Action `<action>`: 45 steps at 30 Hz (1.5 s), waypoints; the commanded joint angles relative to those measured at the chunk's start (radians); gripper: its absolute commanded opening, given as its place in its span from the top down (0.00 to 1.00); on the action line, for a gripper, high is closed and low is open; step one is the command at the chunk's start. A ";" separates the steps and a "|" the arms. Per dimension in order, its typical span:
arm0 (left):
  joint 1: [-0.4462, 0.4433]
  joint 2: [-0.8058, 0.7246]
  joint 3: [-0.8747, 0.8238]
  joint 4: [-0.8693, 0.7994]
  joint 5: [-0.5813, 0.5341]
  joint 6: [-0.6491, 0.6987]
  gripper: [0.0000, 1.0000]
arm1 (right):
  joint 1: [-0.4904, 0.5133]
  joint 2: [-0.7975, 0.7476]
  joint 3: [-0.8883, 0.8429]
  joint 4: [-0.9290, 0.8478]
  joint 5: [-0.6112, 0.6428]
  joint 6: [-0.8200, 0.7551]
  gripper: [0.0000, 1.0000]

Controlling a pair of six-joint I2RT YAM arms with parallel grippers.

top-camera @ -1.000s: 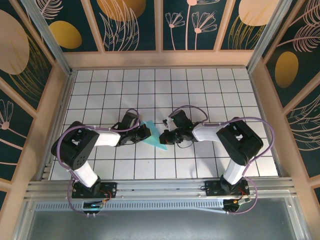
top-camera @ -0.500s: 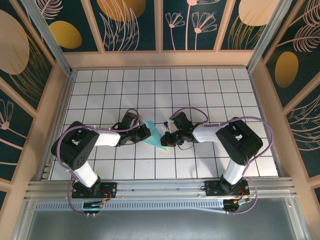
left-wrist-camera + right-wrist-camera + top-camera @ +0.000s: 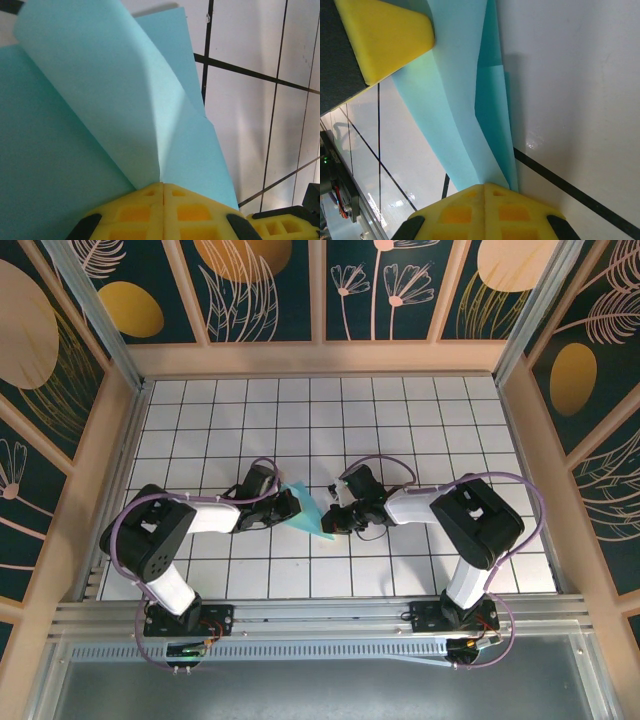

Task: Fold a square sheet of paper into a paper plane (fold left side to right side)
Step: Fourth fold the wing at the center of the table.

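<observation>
Since a second earlier, the right gripper (image 3: 329, 522) had lowered a little and shifted slightly toward the arm bases, while the paper (image 3: 308, 509) had barely shifted between them. It sat near the middle of the table (image 3: 420, 420), a glossy white surface ruled into squares by thin dark lines.

From above, the paper was a slim turquoise wedge, broad at its far end and pointed toward the near edge. The left gripper (image 3: 291, 506) was clamped on its left edge, and the right gripper pinched it near the lower tip.

In the left wrist view, the yellow ribbed pads (image 3: 150, 212) met with a corner of the paper (image 3: 75, 130) nipped in their seam. The sheet was thin, matte and unmarked, and one flap bowed upward in a soft curl over flatter layers.

In the right wrist view, the right gripper (image 3: 484, 189) was likewise closed on the paper (image 3: 455, 95), which showed a sharp crease and overlapping layers. A smooth yellow finger (image 3: 385, 35) of the other gripper was cut off at the upper left.

From above, the dark grippers covered both grip points, and the folds were too small to make out.
</observation>
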 commanded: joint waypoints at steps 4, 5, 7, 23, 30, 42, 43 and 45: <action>0.007 -0.069 0.037 -0.062 -0.034 0.038 0.93 | 0.008 0.050 -0.037 -0.124 0.092 -0.017 1.00; 0.007 -0.089 0.035 -0.054 -0.030 0.040 0.93 | 0.007 0.052 -0.037 -0.129 0.096 -0.018 1.00; 0.007 -0.123 0.025 -0.037 -0.014 0.040 0.93 | 0.008 0.053 -0.034 -0.139 0.106 -0.021 1.00; -0.092 -0.100 -0.045 0.161 0.041 -0.053 0.95 | 0.011 0.073 -0.012 -0.187 0.154 -0.019 1.00; -0.097 -0.027 -0.021 0.174 0.029 -0.058 0.95 | 0.015 0.076 -0.010 -0.195 0.166 -0.019 1.00; -0.096 0.027 -0.025 0.135 -0.056 -0.038 0.95 | 0.024 0.083 -0.001 -0.231 0.194 -0.033 1.00; -0.097 0.030 -0.025 0.130 -0.065 -0.035 0.95 | 0.025 0.083 -0.002 -0.234 0.196 -0.034 1.00; -0.097 0.038 -0.026 0.125 -0.076 -0.037 0.95 | 0.027 0.084 0.000 -0.241 0.200 -0.036 1.00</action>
